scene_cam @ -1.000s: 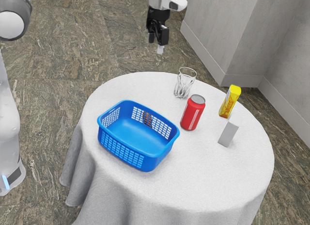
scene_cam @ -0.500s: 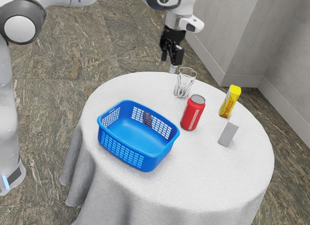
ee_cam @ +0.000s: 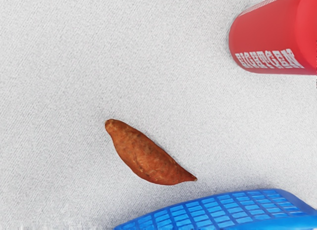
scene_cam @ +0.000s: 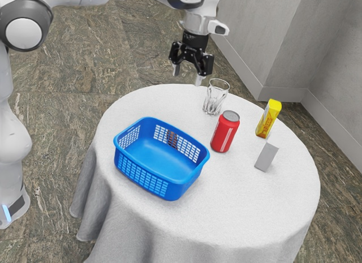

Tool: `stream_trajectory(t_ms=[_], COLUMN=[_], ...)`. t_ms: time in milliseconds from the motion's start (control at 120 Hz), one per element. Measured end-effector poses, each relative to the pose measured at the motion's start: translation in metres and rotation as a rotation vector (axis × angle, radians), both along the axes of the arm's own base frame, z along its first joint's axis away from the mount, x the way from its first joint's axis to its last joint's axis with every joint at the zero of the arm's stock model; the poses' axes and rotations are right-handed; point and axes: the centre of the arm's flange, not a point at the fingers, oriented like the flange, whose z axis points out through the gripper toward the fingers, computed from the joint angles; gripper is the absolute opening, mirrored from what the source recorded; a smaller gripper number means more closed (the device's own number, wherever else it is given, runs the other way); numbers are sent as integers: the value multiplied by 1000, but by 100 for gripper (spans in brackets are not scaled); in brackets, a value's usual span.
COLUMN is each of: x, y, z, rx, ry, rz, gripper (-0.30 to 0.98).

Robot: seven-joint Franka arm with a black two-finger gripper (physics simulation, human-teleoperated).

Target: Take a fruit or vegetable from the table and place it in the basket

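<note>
Nearest us in the exterior view, the blue basket (scene_cam: 141, 175) stood upright towards the near edge of the desk (scene_cam: 243, 206), on the exterior view's left, its open top leaving a way in from above. Further back, towards the exterior view's right-hand edge, was a small grey box (scene_cam: 266, 156), and the red can (scene_cam: 225, 132) stood just beside the basket, apart from it. The sweet potato (ee_cam: 146, 158), the one vegetable we could make out, lay on its side on the cloth just beyond the basket's far wall, outside it and glimpsed through the mesh. Its pointed end was the nearer to the basket, so we judged that a finger coming down there might catch the rim; the thick middle looked the safer hold. The yellow carton (scene_cam: 268, 119) and the clear glass (scene_cam: 215, 98) stood beyond, towards the far edge, and neither seemed to block a straight descent.

Furthest off hung the pincer (scene_cam: 187, 75), pointing down, its fingers spread wide with nothing between them. We took that spread as readiness to straddle the vegetable. Reaching it looked like the step in hand; closing, lifting over the basket wall and letting go remained.
</note>
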Motion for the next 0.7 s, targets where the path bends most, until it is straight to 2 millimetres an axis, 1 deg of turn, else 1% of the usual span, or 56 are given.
stream_trajectory(t_ms=[58, 117, 200, 292, 383, 433, 483, 525, 600, 667, 700], x=[3, 6, 11, 8, 4, 2, 1, 1, -1, 3, 4], y=[-7, -19, -38, -59, -77, -78, -70, -56, -17, 17, 34], z=[-5, -14, -43, -70, -73, -70, -67, -65, -65, -80, -82], rx=[-13, -22, -36, -32, -13, 33, 73, 96, 118, 121, 121], ry=[21, 51, 123, 180, 183, 172, 162, 156, 153, 171, 170], rz=[38, 63, 83, 108, 128, 141, 170, 208, 302, 379, 417], gripper=[67, 67, 67, 67, 67, 67, 66, 66, 66, 67, 67])
